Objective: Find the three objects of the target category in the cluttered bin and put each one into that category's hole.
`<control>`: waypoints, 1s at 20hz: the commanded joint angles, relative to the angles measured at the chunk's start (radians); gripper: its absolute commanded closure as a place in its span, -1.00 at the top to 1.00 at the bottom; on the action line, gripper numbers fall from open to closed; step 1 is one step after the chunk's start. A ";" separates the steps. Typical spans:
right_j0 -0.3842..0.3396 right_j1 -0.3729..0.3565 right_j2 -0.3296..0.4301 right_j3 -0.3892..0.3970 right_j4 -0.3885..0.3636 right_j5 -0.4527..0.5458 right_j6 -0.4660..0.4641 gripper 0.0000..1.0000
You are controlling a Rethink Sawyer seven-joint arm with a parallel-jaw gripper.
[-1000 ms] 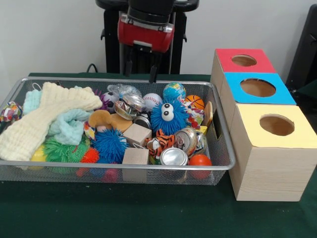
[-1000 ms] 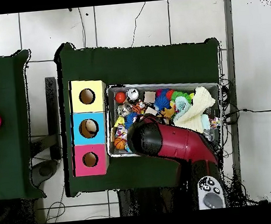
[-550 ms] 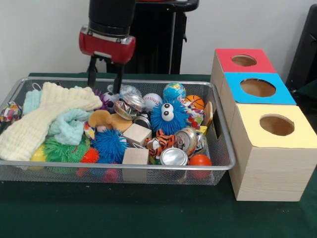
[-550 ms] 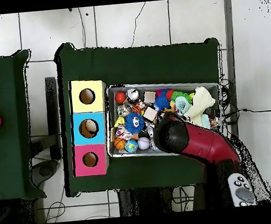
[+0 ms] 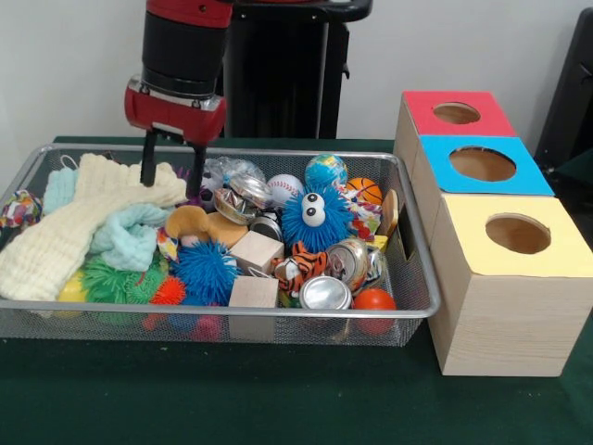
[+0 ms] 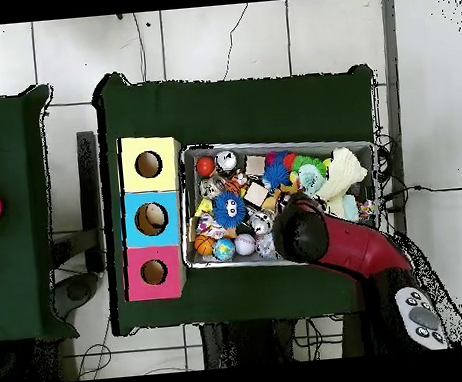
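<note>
Overhead | arm hides gripper | bin part covered

A wire mesh bin sits on the green surface, crammed with balls, cans, blocks and cloths. Beside its right edge stands a wooden box with red, blue and yellow holes.

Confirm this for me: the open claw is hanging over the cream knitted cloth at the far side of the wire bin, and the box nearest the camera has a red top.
One thing is wrong: the box top. In the front view the nearest box has a yellow top; the red box is the farthest of the three. The rest holds: the open claw hangs over the cream knitted cloth at the far side of the wire bin.
</note>
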 commanded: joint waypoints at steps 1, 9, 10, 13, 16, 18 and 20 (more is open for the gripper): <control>-0.009 0.086 0.122 -0.007 -0.057 -0.113 0.108 1.00; 0.000 0.105 0.125 0.027 -0.055 -0.176 0.142 1.00; -0.004 0.105 0.129 0.026 -0.056 -0.176 0.138 1.00; -0.018 0.105 0.142 0.017 -0.056 -0.160 0.123 1.00; -0.038 0.106 0.163 0.016 -0.056 -0.157 0.120 1.00; -0.047 0.090 0.178 0.028 -0.051 -0.167 0.133 1.00; -0.036 0.057 0.182 0.031 -0.033 -0.137 0.137 1.00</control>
